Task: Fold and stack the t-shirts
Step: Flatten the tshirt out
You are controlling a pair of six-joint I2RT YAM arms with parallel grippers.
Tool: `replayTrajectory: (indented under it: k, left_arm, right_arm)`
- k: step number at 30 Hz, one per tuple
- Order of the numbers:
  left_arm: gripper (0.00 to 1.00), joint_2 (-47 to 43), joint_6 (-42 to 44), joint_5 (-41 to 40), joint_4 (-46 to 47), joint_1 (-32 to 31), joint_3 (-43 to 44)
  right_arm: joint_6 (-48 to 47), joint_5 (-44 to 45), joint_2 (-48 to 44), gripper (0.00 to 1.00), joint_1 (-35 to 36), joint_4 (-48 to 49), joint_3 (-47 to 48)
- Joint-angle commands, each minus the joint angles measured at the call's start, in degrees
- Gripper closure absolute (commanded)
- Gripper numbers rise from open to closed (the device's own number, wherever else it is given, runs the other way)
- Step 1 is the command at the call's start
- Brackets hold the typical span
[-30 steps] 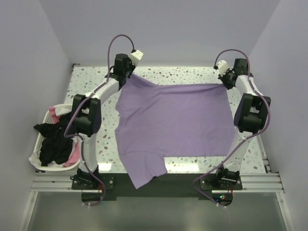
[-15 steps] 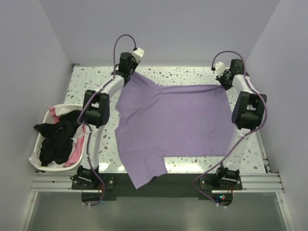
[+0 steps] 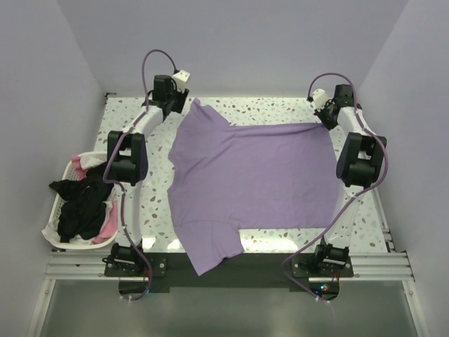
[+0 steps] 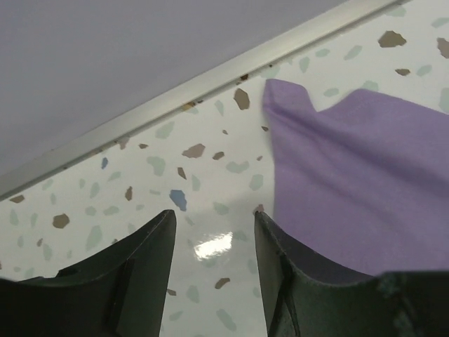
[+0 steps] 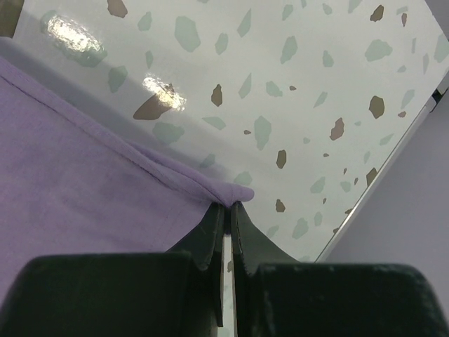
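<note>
A lilac-purple t-shirt (image 3: 249, 179) lies spread over the speckled table, one sleeve hanging over the near edge. Its far-left corner (image 4: 284, 95) rests free on the table. My left gripper (image 4: 210, 217) stands open just left of that corner, with only bare tabletop between its fingers. My right gripper (image 5: 227, 205) is shut on the shirt's far-right corner (image 5: 235, 191), pinching a fold of cloth at its tips. In the top view the left gripper (image 3: 175, 105) is at the far left and the right gripper (image 3: 327, 118) at the far right. More t-shirts, black, pink and white (image 3: 84, 203), fill the basket.
A white plastic laundry basket (image 3: 59, 184) sits at the table's left edge beside the left arm. A metal rail (image 4: 175, 95) and the back wall close off the far side of the table. Side walls stand close on both sides.
My left gripper has opened, let go of the shirt's far-left corner and drawn away to the left. The corner now lies on the table. The right gripper has held its grip.
</note>
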Motion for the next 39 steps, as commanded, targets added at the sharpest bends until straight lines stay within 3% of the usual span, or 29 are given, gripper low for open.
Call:
replayTrajectory:
  k: [1, 10, 14, 17, 23, 39]
  left_arm:
    - [0.47, -0.6, -2.6, 4.9, -4.4, -0.9, 1.0]
    - [0.48, 5.3, -5.1, 9.0, -8.8, -0.9, 7.6]
    - [0.47, 6.7, -5.0, 8.6, -9.8, -0.9, 8.4]
    - [0.47, 6.7, -5.0, 8.8, -10.3, -0.9, 8.2]
    - [0.47, 6.6, -5.1, 8.7, -9.9, -0.9, 7.9]
    - [0.45, 6.9, -6.3, 8.6, -9.1, -0.9, 7.5]
  right_arm:
    - [0.7, 1.1, 0.5, 1.0, 0.4, -0.3, 2.6]
    - [-1.2, 2.4, 2.3, 1.0, 0.5, -2.2, 4.0]
    - [-1.7, 1.4, 3.6, 0.6, 0.5, -6.2, 7.4]
    - [-1.5, 1.1, 4.3, 0.53, 0.5, -7.3, 9.4]
    - [-0.9, 0.7, 7.0, 0.54, 0.8, -10.2, 14.5]
    - [2.2, -1.3, 12.9, 0.53, 2.1, -7.1, 20.7]
